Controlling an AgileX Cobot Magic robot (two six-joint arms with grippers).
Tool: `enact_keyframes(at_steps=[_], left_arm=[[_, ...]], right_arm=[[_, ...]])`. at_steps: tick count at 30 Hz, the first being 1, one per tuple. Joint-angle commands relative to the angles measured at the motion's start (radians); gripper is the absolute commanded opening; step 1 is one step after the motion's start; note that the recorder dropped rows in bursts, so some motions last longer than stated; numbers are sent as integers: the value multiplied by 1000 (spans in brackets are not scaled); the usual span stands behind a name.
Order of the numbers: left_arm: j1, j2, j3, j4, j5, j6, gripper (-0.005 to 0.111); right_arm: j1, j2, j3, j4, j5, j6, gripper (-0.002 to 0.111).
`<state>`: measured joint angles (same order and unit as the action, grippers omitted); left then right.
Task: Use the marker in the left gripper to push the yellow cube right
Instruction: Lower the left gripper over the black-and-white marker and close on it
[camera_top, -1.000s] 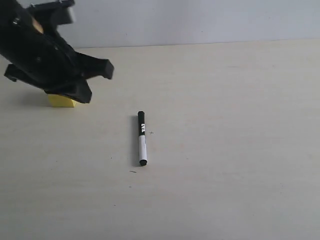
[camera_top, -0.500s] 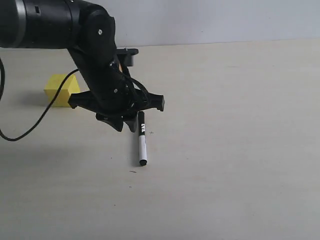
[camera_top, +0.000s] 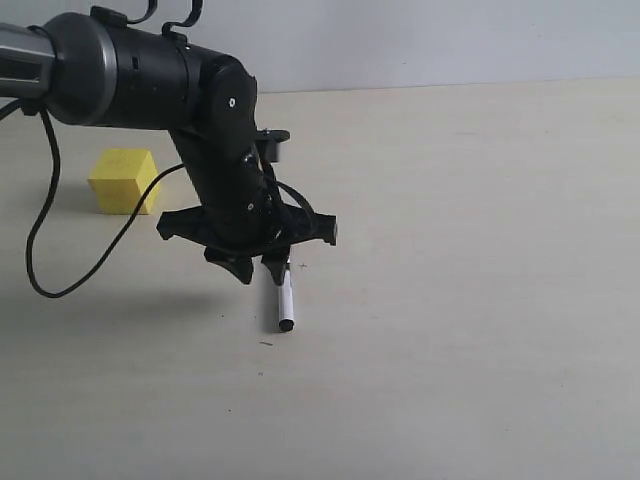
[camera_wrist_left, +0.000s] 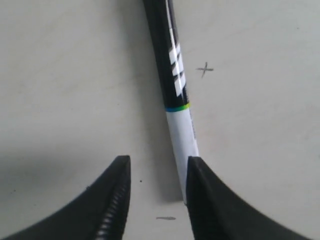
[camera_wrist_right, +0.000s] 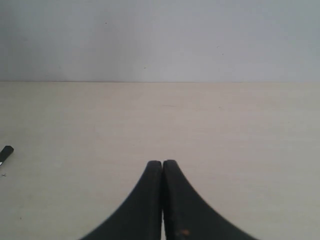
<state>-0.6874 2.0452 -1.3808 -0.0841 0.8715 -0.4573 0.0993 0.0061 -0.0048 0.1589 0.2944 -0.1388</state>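
The marker (camera_top: 284, 300) lies flat on the table; its white half and black end tip show, and its black cap half is hidden behind the claw. My left gripper (camera_top: 258, 272) hangs low over it, open, with nothing held. In the left wrist view the marker (camera_wrist_left: 172, 75) runs from the black cap down to the white barrel, which passes against the inner edge of one finger (camera_wrist_left: 200, 190), while the left gripper (camera_wrist_left: 159, 162) stays open. The yellow cube (camera_top: 124, 181) sits at the far left, apart from the arm. My right gripper (camera_wrist_right: 162, 162) is shut and empty.
A black cable (camera_top: 40, 240) loops from the left arm down over the table beside the cube. A small pencilled cross (camera_wrist_left: 204, 69) marks the table near the marker. The marker's end (camera_wrist_right: 6, 152) shows at the edge of the right wrist view.
The left arm has swung from over the yellow cube to the right and down onto the marker, uncovering the cube. Marker and cube have not moved.
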Motion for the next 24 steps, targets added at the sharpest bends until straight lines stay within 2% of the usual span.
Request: enact_keyframes(at_steps=[1, 24], left_arm=[[-12, 18, -22, -12, -17, 3, 38], [-31, 68, -41, -22, -55, -25, 38]], right_arm=[[-6, -6, 5, -2, -8, -7, 0], [-6, -6, 5, -2, -8, -7, 0]])
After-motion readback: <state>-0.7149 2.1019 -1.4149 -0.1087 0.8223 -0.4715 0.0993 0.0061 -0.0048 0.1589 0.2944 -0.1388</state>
